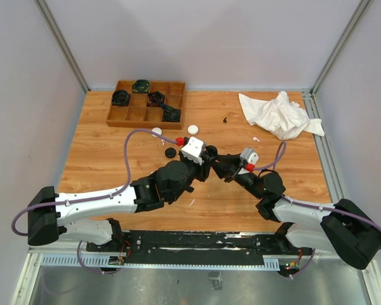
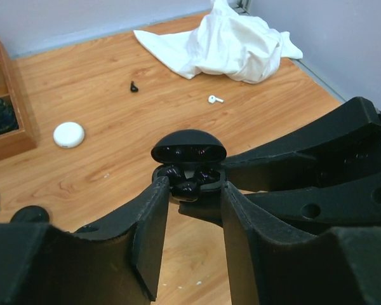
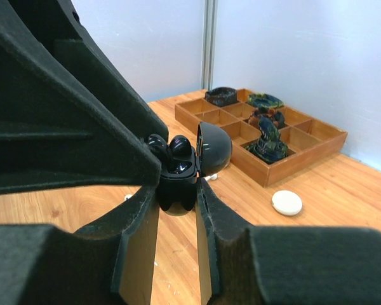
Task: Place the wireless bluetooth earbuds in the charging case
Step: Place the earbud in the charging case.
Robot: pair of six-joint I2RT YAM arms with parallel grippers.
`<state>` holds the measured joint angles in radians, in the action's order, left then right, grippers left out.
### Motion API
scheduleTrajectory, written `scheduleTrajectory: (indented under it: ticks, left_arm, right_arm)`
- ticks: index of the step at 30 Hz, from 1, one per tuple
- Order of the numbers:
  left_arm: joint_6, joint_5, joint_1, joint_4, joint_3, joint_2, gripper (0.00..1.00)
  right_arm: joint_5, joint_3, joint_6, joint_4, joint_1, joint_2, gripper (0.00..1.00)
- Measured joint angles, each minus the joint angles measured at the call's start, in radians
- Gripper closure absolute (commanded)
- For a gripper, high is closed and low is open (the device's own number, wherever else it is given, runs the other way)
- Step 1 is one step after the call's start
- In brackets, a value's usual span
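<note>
Both arms meet mid-table point(image 1: 114, 146). In the top view we can see only the lid of the charging case, because the two wrists cover the rest.

In the right wrist view, the right gripper point(image 3: 178, 194) is clamped tight on the base of the black charging case point(image 3: 213, 147). The lid is flipped up and the case is held off the wood. Two black earbuds point(image 3: 181, 147) stick up out of the wells. We can't tell how deep they sit, since the left arm's finger blocks that side.

In the left wrist view, the left gripper point(image 2: 195, 190) has its tips parted a little, one on each side of the case mouth. It grips nothing we can make out. The fingers hide the case's lower half here.

- **Loose earbuds:** a white earbud point(image 2: 214, 99) and a black earbud point(image 2: 134, 86) lie on the table near the white cloth point(image 2: 228, 44), apart from each other. A second white one sits at the left frame edge, partly cut off.
- **White round case:** the white round case point(image 2: 68, 135) lies shut near the wooden tray point(image 2: 9, 147), which is itself mostly out of frame in this view.
- **Black round puck:** a black round puck point(image 2: 28, 215) is half hidden behind the left finger.
- **Tray contents:** the things in the tray are dark and too blurred to name.
- **White fleck:** a small white fleck point(image 1: 193, 202) near the left arm is too tiny to identify.
</note>
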<state>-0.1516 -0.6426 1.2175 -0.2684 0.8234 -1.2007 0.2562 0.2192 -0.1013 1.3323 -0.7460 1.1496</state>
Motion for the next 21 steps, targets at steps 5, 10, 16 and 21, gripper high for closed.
scheduleTrajectory:
  ticks: [5, 10, 16, 21]
  left_arm:
    - [-0.066, 0.022, -0.001, 0.091, 0.051, 0.003, 0.47]
    - [-0.129, 0.097, -0.021, 0.159, 0.075, 0.045, 0.45]
    - [-0.222, 0.249, -0.108, 0.212, 0.101, 0.088, 0.45]
    - [-0.278, 0.327, -0.129, 0.256, 0.137, 0.089, 0.45]
  right_arm:
    - [0.000, 0.000, 0.000, 0.030, 0.000, -0.002, 0.99]
    - [0.000, 0.000, 0.001, 0.048, 0.000, -0.002, 0.99]
    - [0.000, 0.000, 0.002, 0.055, 0.000, -0.002, 0.99]
    - [0.000, 0.000, 0.002, 0.055, 0.000, -0.002, 0.99]
